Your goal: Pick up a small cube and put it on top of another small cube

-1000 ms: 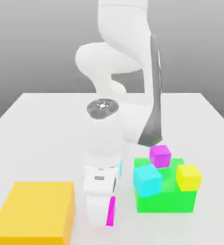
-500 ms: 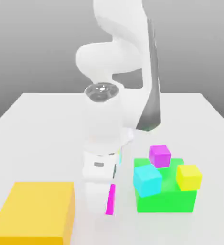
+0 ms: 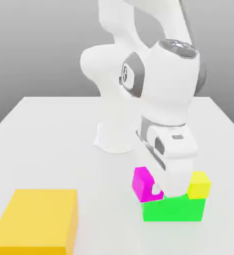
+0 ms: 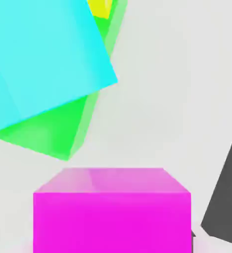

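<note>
While the white arm's bulky wrist blocked much of the green block's top in the exterior view, the gripper (image 3: 158,190) hung just above that bright green rectangular block (image 3: 173,209), its fingers pinched narrowly on the small hot-magenta cube (image 3: 144,184). That cube was held clear of the counter, at the block's corner toward the exterior view's left, and its far side was partly masked by the white fingers. A small yellow cube (image 3: 199,184) sat on the green block's top toward the exterior view's right, just beside the hand and partly cut off by it. A large flat orange-yellow block (image 3: 36,219) lay well apart toward the exterior view's left, its lower edge cut by the frame. The pale grey counter (image 3: 49,144) spread open between the two blocks and around the arm's base.

From the hand view, the hot-magenta cube (image 4: 112,210) sat close and cut off at the frame's edge. Beyond it a light cyan cube (image 4: 43,59) rested tilted on the green block (image 4: 58,131), hiding most of its top; only a sliver of the yellow cube (image 4: 101,7) peeked past. Bare counter (image 4: 172,89) lay beside the green block's edge, and a dark shape (image 4: 226,197), hard to identify, crossed one corner.
</note>
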Robot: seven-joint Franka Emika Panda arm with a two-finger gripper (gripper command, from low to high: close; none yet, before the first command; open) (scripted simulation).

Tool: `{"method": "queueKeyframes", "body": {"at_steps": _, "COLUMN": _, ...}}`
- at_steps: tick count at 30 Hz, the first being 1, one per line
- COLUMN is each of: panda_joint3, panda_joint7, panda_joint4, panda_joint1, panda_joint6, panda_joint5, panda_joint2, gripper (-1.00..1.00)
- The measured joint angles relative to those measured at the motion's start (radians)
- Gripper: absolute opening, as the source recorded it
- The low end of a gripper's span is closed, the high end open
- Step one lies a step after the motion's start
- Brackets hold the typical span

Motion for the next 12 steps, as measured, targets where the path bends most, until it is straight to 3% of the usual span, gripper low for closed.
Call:
{"method": "queueKeyframes", "body": {"at_steps": 4, "panda_joint3": 0.071, "panda_joint7": 0.086, "panda_joint4": -0.033, "panda_joint1": 0.075, "panda_joint6": -0.048, "panda_joint5": 0.089, "panda_joint2": -0.094, "gripper": -1.0}}
{"method": "queueKeyframes", "body": {"at_steps": 8, "panda_joint3": 0.075, "panda_joint7": 0.08, "panda_joint4": -0.07, "panda_joint1": 0.099, "panda_joint6": 0.081, "panda_joint5": 0.144, "panda_joint2": -0.002, "gripper": -1.0}}
{"method": "queueKeyframes", "body": {"at_steps": 9, "panda_joint3": 0.075, "panda_joint7": 0.076, "panda_joint4": -0.079, "panda_joint1": 0.1, "panda_joint6": 0.12, "panda_joint5": 0.151, "panda_joint2": 0.028, "gripper": 1.0}}
{"method": "queueKeyframes", "body": {"at_steps": 12, "panda_joint3": 0.075, "panda_joint7": 0.076, "panda_joint4": -0.079, "panda_joint1": 0.1, "panda_joint6": 0.12, "panda_joint5": 0.151, "panda_joint2": 0.028, "gripper": 1.0}}
